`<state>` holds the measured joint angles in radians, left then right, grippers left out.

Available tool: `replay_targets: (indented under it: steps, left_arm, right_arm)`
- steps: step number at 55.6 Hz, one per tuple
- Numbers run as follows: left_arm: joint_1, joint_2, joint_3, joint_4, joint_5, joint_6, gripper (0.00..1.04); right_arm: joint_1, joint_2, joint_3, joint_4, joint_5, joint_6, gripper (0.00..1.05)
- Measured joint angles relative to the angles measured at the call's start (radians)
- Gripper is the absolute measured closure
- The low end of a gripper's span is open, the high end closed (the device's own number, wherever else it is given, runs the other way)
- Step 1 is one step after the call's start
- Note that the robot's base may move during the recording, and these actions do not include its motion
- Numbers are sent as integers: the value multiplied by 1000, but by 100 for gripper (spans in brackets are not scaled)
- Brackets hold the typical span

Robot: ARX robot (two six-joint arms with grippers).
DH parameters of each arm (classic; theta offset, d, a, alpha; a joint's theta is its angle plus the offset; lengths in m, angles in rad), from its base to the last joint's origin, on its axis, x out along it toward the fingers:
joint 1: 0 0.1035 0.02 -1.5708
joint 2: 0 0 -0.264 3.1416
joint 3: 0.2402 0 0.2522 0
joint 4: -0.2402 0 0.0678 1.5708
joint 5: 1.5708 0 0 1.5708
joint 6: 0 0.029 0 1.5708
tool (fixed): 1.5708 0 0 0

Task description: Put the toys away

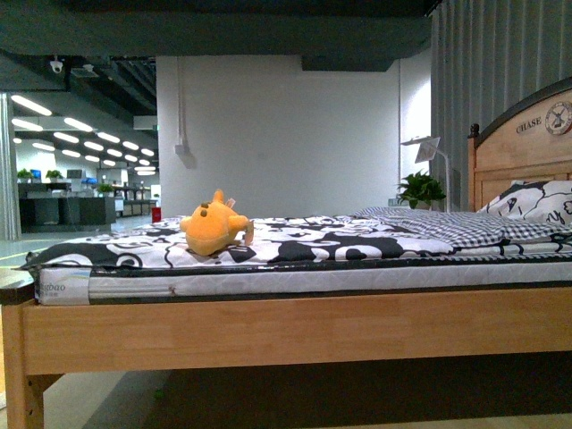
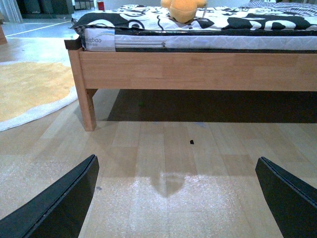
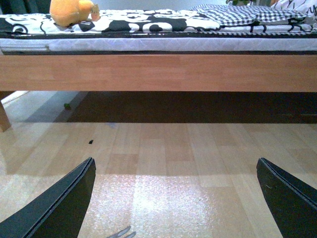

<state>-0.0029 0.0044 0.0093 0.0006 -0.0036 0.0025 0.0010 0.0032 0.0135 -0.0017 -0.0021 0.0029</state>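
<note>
Plush toy [image 1: 213, 230] not yet in hand: the left claw [image 2: 176, 158] and right claw [image 3: 175, 159] both gape empty, low over the wooden floor [image 2: 163, 148]. Beyond them stands one bed [image 1: 295, 331], and toward its foot end the toy lies on the patterned mattress, the only toy I count. Reaching comes first, I'd say: one arm must lift above the frame and stretch across.
</note>
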Motion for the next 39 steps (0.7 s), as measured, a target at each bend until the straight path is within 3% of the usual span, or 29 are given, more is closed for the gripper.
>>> replay_targets:
  steps: [39]
  left_arm:
    - [0, 0, 0, 0, 0, 0, 6]
  right_arm:
    - [0, 0, 0, 0, 0, 0, 6]
